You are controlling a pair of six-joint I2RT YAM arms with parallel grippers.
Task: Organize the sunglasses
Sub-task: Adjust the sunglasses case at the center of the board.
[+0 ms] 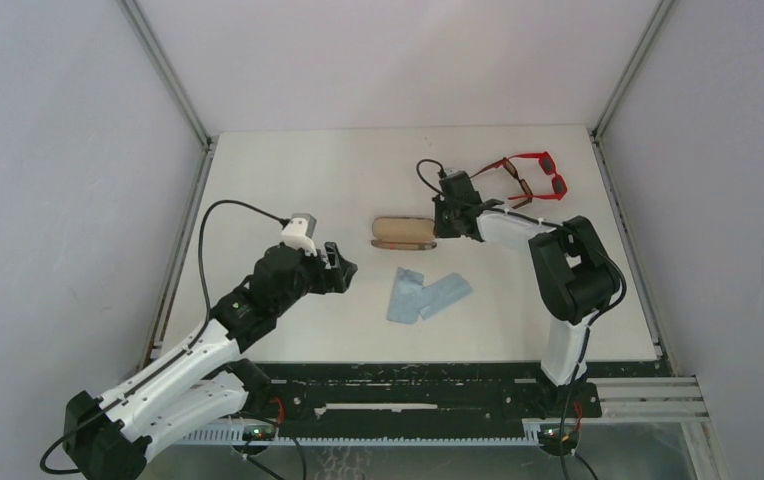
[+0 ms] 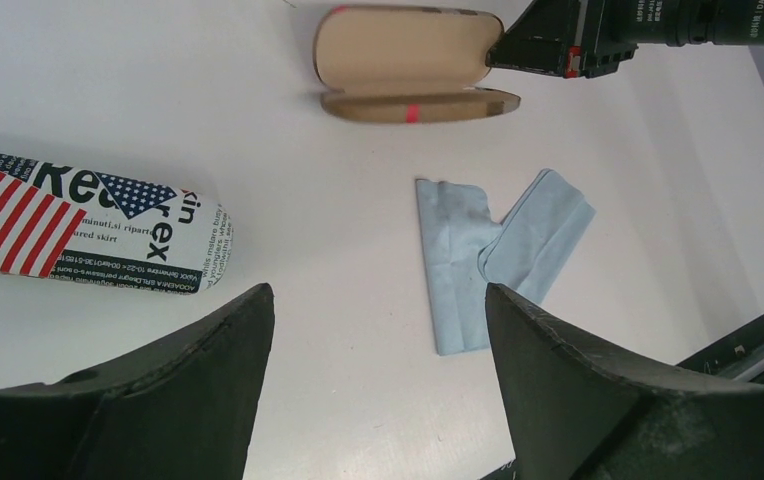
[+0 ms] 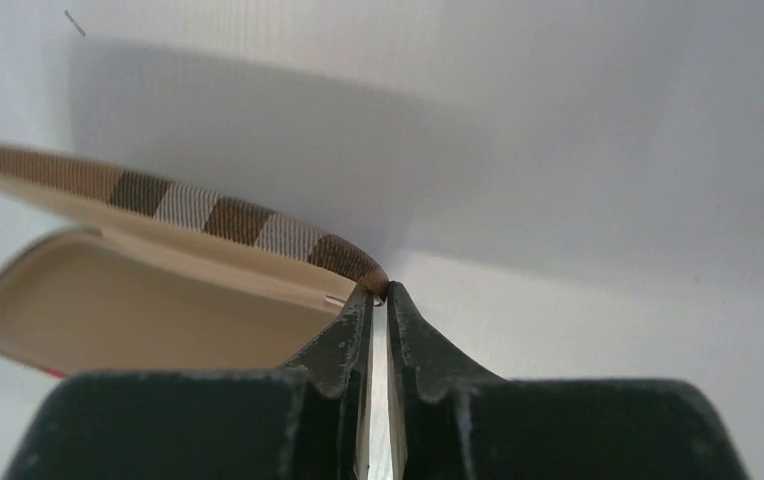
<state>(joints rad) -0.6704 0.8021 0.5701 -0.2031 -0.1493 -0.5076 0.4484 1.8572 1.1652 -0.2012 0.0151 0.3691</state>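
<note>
We see red plastic dark-lensed sunglasses (image 1: 548, 165) right of the open tan oval case (image 1: 404, 232), temples pointing left — right pincer (image 3: 378, 296) together, touching the case's end.

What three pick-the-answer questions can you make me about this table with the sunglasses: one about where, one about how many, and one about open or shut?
1. Where on the table are the red sunglasses?
A) near left
B) middle
C) far right

2. How many light blue cloths are there?
A) one
B) two
C) four

3. How is the tan case?
A) shut
B) open and empty
C) open with sunglasses inside

Answers:
1 C, in the top view they lie by the far right edge.
2 B, the left wrist view shows two cloths touching each other.
3 B, its lid stands open and the beige inside is bare.
</note>
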